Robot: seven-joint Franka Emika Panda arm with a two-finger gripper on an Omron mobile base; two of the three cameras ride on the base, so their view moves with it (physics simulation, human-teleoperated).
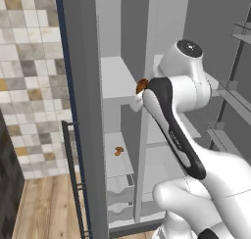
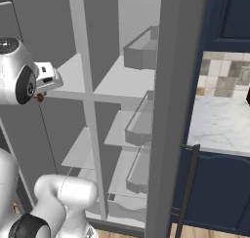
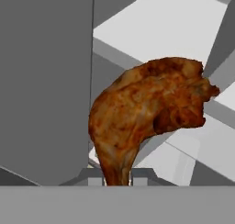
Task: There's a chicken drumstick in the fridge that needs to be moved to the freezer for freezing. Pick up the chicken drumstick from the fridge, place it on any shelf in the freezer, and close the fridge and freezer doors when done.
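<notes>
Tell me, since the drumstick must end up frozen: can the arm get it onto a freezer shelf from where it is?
Probably yes. The gripper is shut on the chicken drumstick in the air well out in front of the shelves in the open freezer, with nothing between.

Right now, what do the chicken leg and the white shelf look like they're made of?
The chicken drumstick looks like cooked meat: mottled reddish-brown, wrinkly, matte skin, tapering to a bone end where the shut gripper holds it. The shelf looks like smooth white plastic, or maybe painted glass: flat, plain, no grain, so I can't say which.
</notes>
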